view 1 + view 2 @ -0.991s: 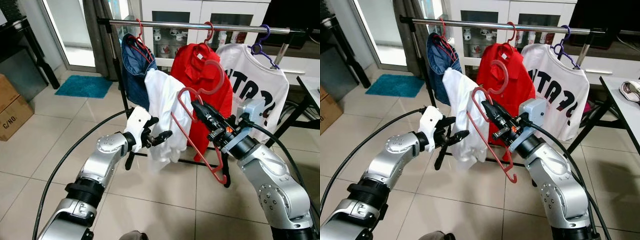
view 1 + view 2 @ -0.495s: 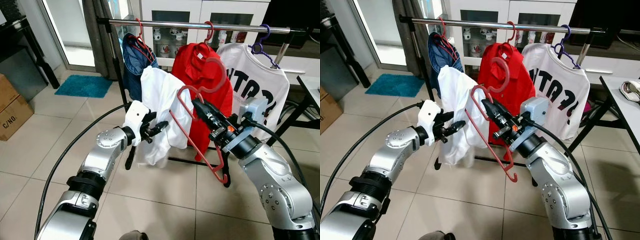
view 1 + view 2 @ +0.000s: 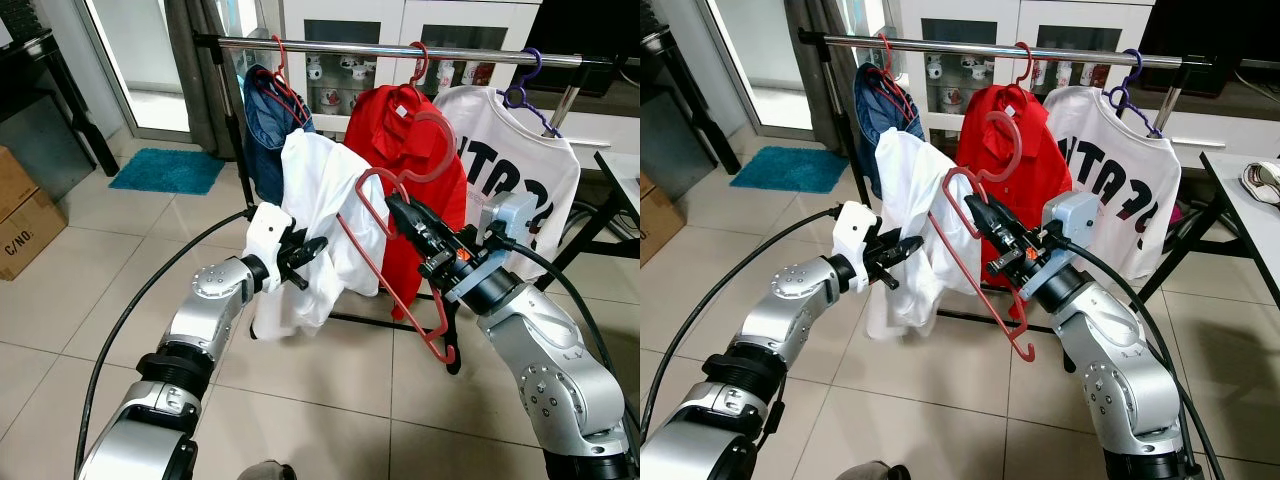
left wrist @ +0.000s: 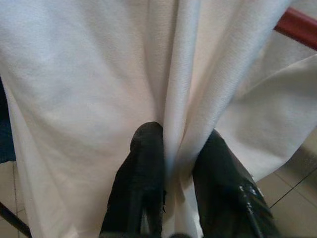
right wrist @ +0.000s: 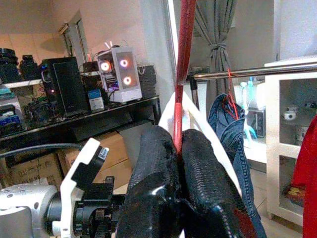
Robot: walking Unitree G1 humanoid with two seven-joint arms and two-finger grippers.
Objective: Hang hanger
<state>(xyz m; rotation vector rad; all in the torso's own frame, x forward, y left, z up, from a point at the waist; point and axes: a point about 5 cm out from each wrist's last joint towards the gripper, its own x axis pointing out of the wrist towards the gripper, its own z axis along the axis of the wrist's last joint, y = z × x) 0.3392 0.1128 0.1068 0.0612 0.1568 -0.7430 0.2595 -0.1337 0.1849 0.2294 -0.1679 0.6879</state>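
Tiled room with a chrome clothes rail [image 3: 400, 50] at 12 o'clock: the right gripper [image 3: 405, 213] is clamped on the red plastic hanger [image 3: 375, 250] carrying a white cotton shirt [image 3: 315, 215], whose fold the left gripper [image 3: 310, 250] pinches; lifting the hook onto the rail likely follows.

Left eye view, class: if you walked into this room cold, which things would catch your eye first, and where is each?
The red hanger with a white shirt draped over it stands out at centre, held up before the clothes rail by the right gripper, which is shut on the hanger. The left gripper pinches the shirt's cloth from the left. Behind, a bright red shirt hangs on the rail.
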